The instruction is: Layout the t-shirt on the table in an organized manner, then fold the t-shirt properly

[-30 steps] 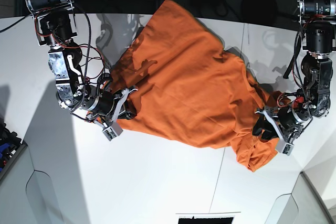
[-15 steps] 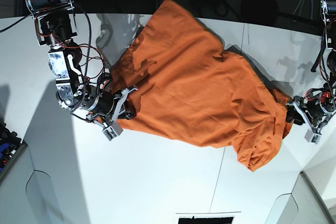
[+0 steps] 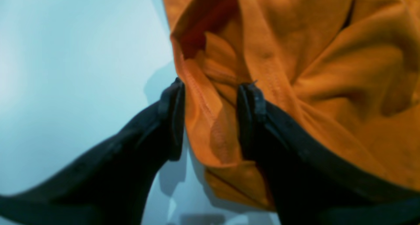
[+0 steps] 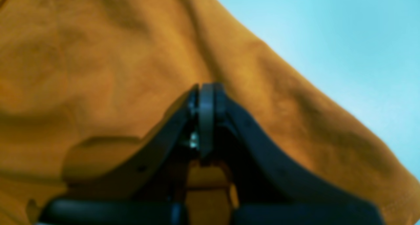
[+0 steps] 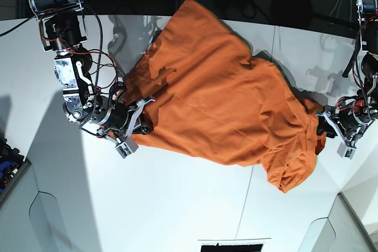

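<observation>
Laying-out stage, not folding yet. The t-shirt lies crumpled across the middle of the table, one corner running off the far edge, a bunched lump w/ a sleeve or hem toward the near right corner.

Right gripper is clenched on the shirt's edge on the table's left part; wrist view shows the jaws pressed together w/ cloth draped around, so it's prob. pinching fabric there.

Left gripper sits at the bunched end near the table's right edge, jaws apart, a stitched fold of cloth between the fingers but not squeezed — released, nothing gripped.

Next move, as I judge it: left closes on that hemmed fold, then both arms pull apart to stretch the shirt flat. Needs a firm pinch on one layer; can't tell how many layers lie in the gap.
</observation>
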Available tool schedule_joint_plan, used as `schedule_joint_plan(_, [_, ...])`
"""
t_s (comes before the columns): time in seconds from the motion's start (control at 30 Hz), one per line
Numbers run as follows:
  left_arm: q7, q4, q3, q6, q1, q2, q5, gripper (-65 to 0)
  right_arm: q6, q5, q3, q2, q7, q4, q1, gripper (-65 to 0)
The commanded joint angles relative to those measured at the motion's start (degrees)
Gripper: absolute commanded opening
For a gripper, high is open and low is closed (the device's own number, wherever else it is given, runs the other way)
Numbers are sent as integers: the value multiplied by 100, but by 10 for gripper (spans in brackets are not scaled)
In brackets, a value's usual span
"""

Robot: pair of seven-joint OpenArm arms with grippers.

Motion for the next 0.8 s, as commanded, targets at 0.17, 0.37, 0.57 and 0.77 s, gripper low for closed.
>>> schedule_joint_plan(0.17, [-498,81,-50,385,-157,-186,380,-364,-42,-144,11,33,-170,28,79,-650])
schedule_joint_plan(0.37, [-588,79,-48,387,-157,-173,485,-346,-39,-146,13,35,-173,28,76,-650])
schedule_joint_plan(0.57, [-619,-254,-46,271,-155,-155,538,-347,-39,-122,11,31,-173,28,76,-650])
schedule_joint_plan(0.77, [-638,-625,-44,208,-153,-157,398,-391,-42,-122,11,33,-177,28,79,-650])
